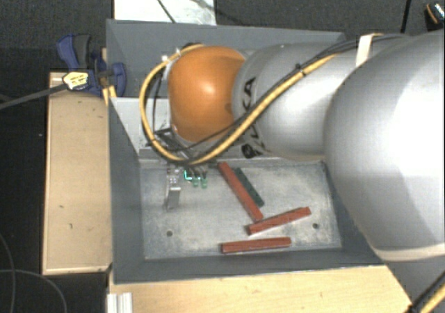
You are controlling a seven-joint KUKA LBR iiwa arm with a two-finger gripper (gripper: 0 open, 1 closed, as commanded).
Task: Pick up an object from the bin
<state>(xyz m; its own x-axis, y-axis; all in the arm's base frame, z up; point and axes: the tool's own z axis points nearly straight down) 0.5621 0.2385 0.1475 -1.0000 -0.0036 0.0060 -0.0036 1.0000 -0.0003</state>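
Sticks are the only loose things seen on the floor of the bin [128, 225], and all of them lie to the right of the tool [174, 192], toward the side the arm enters from. The tool is placed low over bare floor near the back left corner, under the orange wrist cover [201, 92]. Whether it is wide or narrow cannot be told, and nothing is seen held in it. Nearest is a red stick [240, 190], its long axis set diagonally from back-left to front-right, with a green stick [252, 192] laid just beside it on its right flank. Farther out, a second red stick [278, 221] and a third red stick [256, 244] are laid nearly crosswise toward the front. For the nearest, a shift rightward would probably be needed, with the tool turned across that diagonal
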